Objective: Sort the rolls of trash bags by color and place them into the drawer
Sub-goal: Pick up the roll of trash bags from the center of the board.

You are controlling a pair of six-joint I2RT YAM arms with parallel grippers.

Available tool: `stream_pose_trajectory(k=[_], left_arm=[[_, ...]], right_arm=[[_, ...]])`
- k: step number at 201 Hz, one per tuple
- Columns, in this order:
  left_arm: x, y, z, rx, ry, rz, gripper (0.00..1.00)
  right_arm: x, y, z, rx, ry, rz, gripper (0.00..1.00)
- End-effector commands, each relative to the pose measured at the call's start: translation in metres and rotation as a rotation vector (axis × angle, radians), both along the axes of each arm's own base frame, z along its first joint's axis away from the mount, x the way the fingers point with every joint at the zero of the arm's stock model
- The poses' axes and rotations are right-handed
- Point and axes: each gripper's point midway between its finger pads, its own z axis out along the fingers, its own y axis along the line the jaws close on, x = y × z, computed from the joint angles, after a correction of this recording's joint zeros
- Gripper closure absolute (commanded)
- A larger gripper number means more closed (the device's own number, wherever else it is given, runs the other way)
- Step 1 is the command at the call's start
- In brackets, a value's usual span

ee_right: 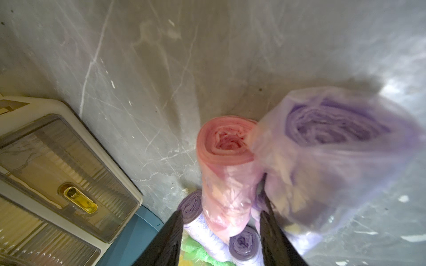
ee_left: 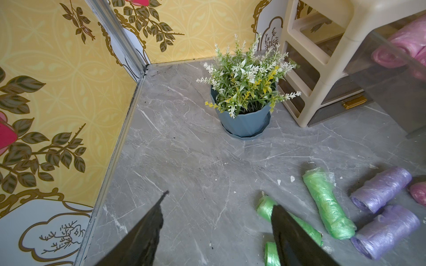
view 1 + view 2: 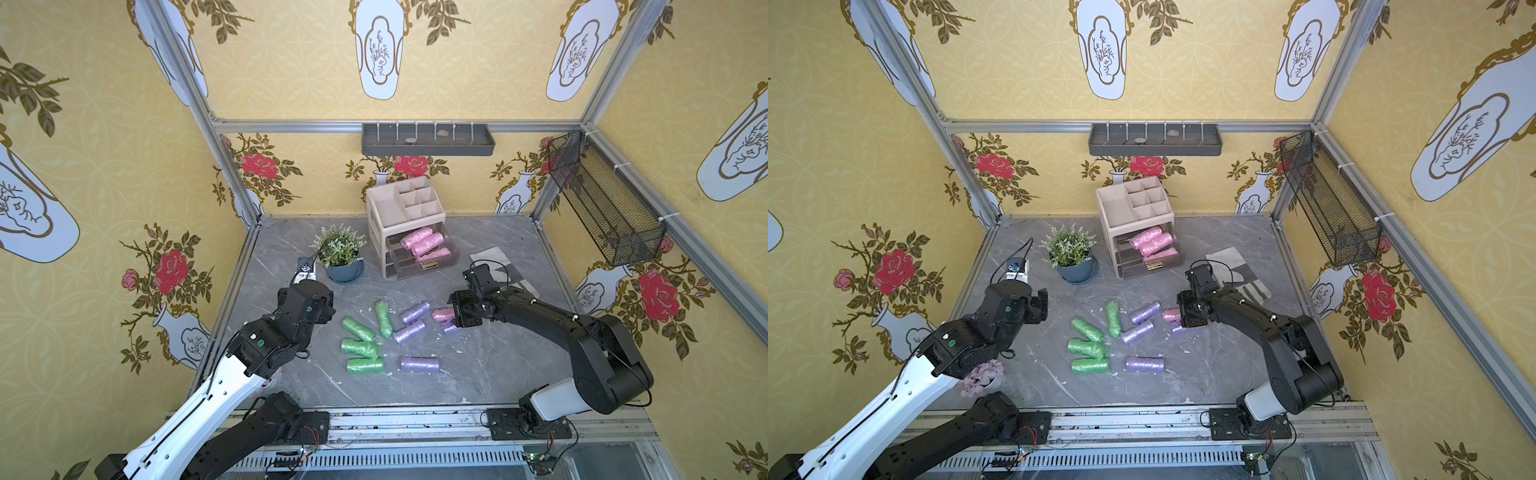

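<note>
**Right tool (image 1: 220, 214) at the only pink roll (image 1: 228, 165) on the worktop (image 3: 478, 365).** We see the jaws apart, astride the roll, with a gap at one finger, so we judge it unclamped. The roll's long axis runs along the fingers, one end facing the wrist camera. A blurred lilac roll (image 1: 334, 147) sits just outside one finger. The open drawer (image 3: 411, 272), holding three more pink ones, lies beyond. The left tool (image 2: 220, 200), jaws apart and empty, hovers near the green rolls (image 3: 361, 340), farther off.
</note>
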Motion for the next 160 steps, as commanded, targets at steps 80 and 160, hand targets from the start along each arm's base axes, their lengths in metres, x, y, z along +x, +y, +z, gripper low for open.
stream_pose_trajectory(k=[80,160], left_arm=[[-0.002,0.004,0.002,-0.027,-0.026,0.015,0.24],[-0.003,0.006,0.000,-0.026,-0.024,0.016,0.24]], right_arm=[[0.012,0.000,-0.013,-0.031,0.007,-0.029,0.50],[0.012,-0.002,-0.013,-0.034,-0.004,-0.040,0.67]])
